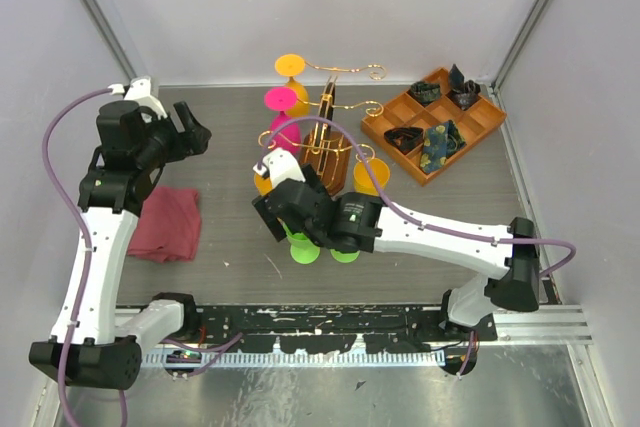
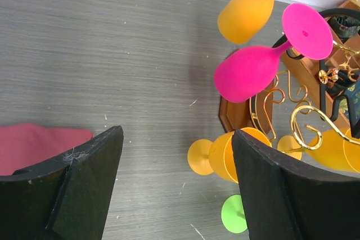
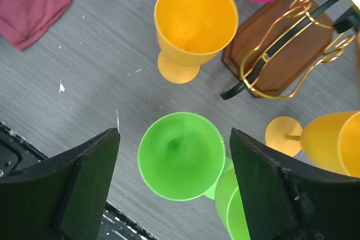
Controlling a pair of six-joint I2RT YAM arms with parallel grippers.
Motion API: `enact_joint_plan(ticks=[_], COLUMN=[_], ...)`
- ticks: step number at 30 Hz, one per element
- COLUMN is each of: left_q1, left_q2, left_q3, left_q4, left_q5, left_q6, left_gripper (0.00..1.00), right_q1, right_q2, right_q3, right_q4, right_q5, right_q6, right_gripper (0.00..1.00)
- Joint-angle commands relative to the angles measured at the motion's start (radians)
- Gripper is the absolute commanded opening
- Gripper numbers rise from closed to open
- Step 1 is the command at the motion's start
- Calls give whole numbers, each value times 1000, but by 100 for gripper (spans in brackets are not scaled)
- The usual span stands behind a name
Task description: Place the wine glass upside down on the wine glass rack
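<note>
The wine glass rack, gold wire on a dark wooden base, stands mid-table. An orange glass and a pink glass hang upside down on its left arms. My right gripper is open and hovers over an upright green wine glass, whose bowl lies between the fingers without touching them. A second green glass stands right beside it. My left gripper is open and empty, left of the rack. The rack base also shows in the right wrist view.
Two orange glasses stand by the rack base, one on its left and one on its right. A red cloth lies at the left. An orange compartment tray with dark items sits at the back right.
</note>
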Motion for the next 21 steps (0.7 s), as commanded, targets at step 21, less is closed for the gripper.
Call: enact_joint_plan(ticks=[21], left_q1=[0], left_q2=[-32], left_q3=[-14], left_q4=[-37], left_q5=[-35], left_q6=[23], left_gripper=[87], right_q1=[51], right_q2=[34], right_q3=[-25], right_q4=[68], right_q5=[-7], right_q6=[68], right_gripper=[78])
